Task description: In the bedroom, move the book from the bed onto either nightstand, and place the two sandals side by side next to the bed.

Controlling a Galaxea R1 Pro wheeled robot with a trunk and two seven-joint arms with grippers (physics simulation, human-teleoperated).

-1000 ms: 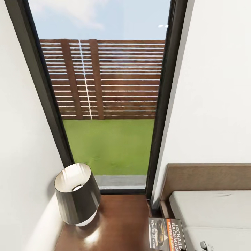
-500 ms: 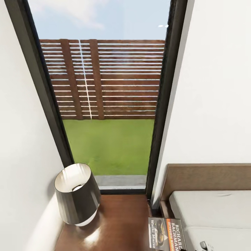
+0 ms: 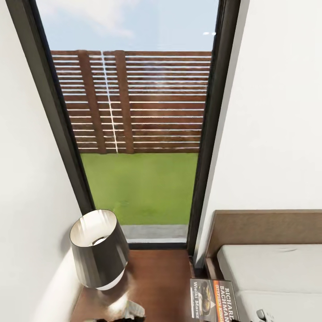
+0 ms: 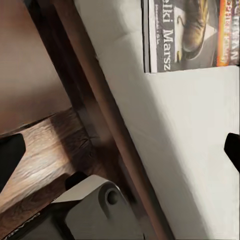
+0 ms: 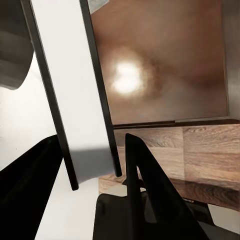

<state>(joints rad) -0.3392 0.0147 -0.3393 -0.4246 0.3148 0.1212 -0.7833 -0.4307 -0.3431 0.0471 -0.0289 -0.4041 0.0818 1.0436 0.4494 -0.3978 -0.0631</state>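
The left gripper (image 4: 125, 145) points down at the side of the bed (image 4: 195, 150). Its two black fingers (image 4: 10, 157) sit at opposite edges of the left wrist view, wide apart and holding nothing. Between them run the pale mattress, the dark brown wooden side rail and a strip of wood-grain floor (image 4: 45, 160).

The right gripper (image 5: 92, 137) hangs over the nightstand (image 5: 165, 65). Its dark, tapering fingers (image 5: 145, 175) are apart. A thick book, seen edge-on as white pages between two dark covers (image 5: 75, 90), shows in the gap between them, and I cannot tell whether it touches them.

Another book (image 3: 213, 299) lies flat on the mattress at the very edge nearest the nightstand (image 3: 156, 281). It is a thin paperback with a grey-and-dark cover picture (image 4: 192, 27) and an orange band with white lettering.

The nightstand top is glossy reddish-brown wood with a bright glare on it. A lamp (image 3: 98, 248) with a dark, tapered shade, pale inside, stands on its far left part. Behind it a tall dark-framed window (image 3: 138, 134) shows grass and a slatted wooden fence.
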